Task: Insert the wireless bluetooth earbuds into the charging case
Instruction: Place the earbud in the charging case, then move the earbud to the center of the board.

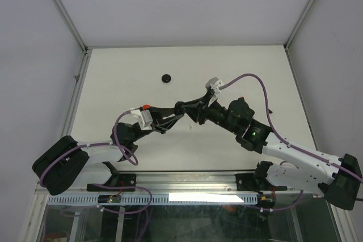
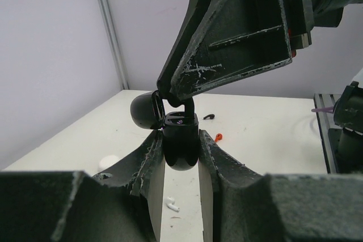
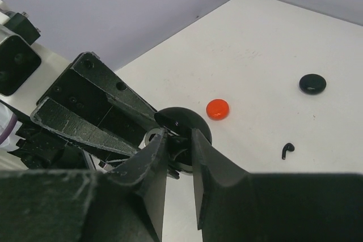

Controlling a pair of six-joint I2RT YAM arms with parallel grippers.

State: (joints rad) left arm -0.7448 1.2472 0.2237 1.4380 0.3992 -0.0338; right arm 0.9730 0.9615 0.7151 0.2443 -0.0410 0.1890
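Note:
My left gripper (image 2: 180, 140) is shut on the black charging case (image 2: 180, 148) and holds it upright above the table, its lid (image 2: 146, 110) hinged open to the left. My right gripper (image 3: 178, 140) comes down onto the case's open top, shut on a small dark piece that looks like a black earbud (image 2: 187, 106). In the top view the two grippers, left (image 1: 170, 118) and right (image 1: 184, 109), meet at the table's middle. Loose on the table lie another black earbud (image 3: 287, 150), a red earbud (image 2: 218, 137) and a white earbud (image 2: 172, 203).
A black disc (image 1: 166, 77) lies at the far middle of the table and also shows in the right wrist view (image 3: 312, 84). A red disc (image 3: 217, 109) lies just beyond the case. A white disc (image 2: 108, 162) sits right of the middle. Walls ring the table.

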